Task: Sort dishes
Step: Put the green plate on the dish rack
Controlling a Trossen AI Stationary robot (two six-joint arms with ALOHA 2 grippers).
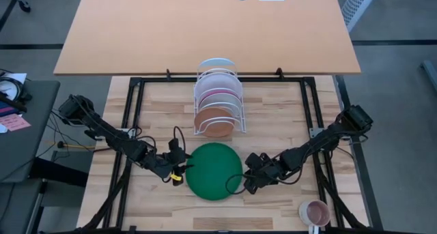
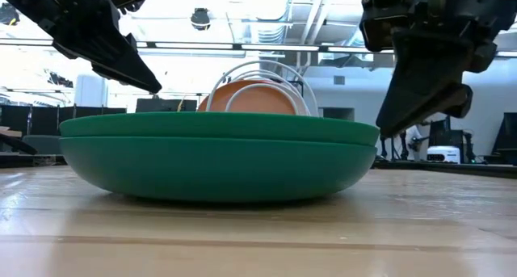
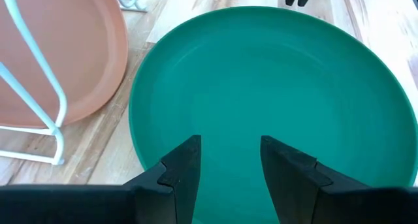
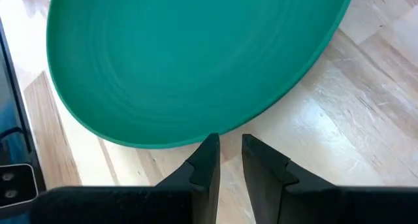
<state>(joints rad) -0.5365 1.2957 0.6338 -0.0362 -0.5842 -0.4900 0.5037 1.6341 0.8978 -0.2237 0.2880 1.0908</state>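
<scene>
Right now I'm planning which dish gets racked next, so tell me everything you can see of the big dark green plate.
The large round dark green plate lies flat and right side up on the wooden slatted table, in front of the white wire rack. It looks smooth, matte and empty, with a shallow curved wall and a flat rim. The left claw sits open at its left edge, the right claw open at its right edge; neither visibly grips it.
</scene>
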